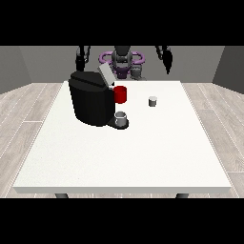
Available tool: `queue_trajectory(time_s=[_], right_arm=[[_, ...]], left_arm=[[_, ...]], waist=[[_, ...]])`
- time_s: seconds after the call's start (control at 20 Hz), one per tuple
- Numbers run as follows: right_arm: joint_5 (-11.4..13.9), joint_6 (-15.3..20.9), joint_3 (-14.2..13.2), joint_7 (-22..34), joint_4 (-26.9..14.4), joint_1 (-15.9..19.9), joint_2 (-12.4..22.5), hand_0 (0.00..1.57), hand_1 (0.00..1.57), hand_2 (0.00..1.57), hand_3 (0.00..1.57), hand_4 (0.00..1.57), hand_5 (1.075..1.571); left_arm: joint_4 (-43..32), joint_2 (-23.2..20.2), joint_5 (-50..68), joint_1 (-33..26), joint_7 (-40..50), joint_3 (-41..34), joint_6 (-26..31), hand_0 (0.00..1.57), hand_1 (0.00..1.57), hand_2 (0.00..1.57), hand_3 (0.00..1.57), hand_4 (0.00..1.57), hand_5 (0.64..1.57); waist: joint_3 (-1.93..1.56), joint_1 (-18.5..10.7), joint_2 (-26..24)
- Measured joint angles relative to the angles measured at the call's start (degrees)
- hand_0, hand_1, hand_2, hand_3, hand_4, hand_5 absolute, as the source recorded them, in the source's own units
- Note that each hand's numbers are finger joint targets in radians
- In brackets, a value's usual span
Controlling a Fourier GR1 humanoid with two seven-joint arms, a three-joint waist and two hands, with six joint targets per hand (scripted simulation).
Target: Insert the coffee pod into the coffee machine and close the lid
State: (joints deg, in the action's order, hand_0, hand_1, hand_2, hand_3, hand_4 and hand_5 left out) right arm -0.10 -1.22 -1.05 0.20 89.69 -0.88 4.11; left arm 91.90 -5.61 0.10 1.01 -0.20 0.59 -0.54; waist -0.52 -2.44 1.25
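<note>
A black coffee machine [91, 100] stands on the white table [124, 147] left of centre, its grey lid [106, 75] tilted up and open. A small grey coffee pod [152, 101] sits on the table to the right of the machine, apart from both hands. A grey cup [121, 117] rests on the machine's tray. The hand at the view's left [82, 58] hangs above and behind the machine. The hand at the view's right [166, 58] hangs raised behind the table's far edge, well above the pod, its fingers pointing down and holding nothing.
A red pod holder is fixed to the machine's right side, behind the grey cup. The robot's torso [122, 62] is beyond the table's far edge. Bare tabletop spreads in front of and to the right of the pod.
</note>
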Motion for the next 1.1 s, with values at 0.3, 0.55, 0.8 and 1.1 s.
queue_trajectory(time_s=[0.3, 0.55, 0.8, 1.1], right_arm=[[0.75, -0.05, 0.32, -0.13, -1.31, -1.09, -0.21, 0.00, 0.00, 0.00, 0.00, 0.13, 1.571], [0.32, 4.22, -2.26, -3.35, -0.15, 0.65, -2.25, 0.00, 0.00, 0.00, 0.00, 0.14, 1.571], [0.12, 4.82, -2.11, -5.41, 0.71, 0.75, -3.13, 0.00, 0.00, 0.00, 0.00, 0.16, 1.571], [-0.50, 4.50, -1.88, -5.75, 1.12, 3.53, -3.14, 0.00, 0.00, 0.00, 0.00, 0.23, 1.571]], left_arm=[[-0.90, 0.87, -1.34, -2.35, -5.57, 1.73, 1.52, 0.00, 0.00, 0.00, 0.00, 0.21, 1.571], [-2.63, -3.67, -4.37, 0.92, -5.61, 0.09, 2.46, 0.00, 0.00, 0.00, 0.00, 0.00, 1.571], [-7.80, -7.51, -3.74, 5.68, -2.63, -3.38, 5.24, 0.00, 0.00, 0.00, 0.00, 0.00, 1.571], [-16.36, -10.53, -4.72, 12.70, -0.76, -5.88, 6.96, 0.00, 0.00, 0.00, 0.00, 0.00, 1.571]], waist=[[0.40, 1.46, -2.15], [0.48, 4.27, -1.41], [0.50, 6.64, 0.28], [0.53, 8.84, 3.54]])
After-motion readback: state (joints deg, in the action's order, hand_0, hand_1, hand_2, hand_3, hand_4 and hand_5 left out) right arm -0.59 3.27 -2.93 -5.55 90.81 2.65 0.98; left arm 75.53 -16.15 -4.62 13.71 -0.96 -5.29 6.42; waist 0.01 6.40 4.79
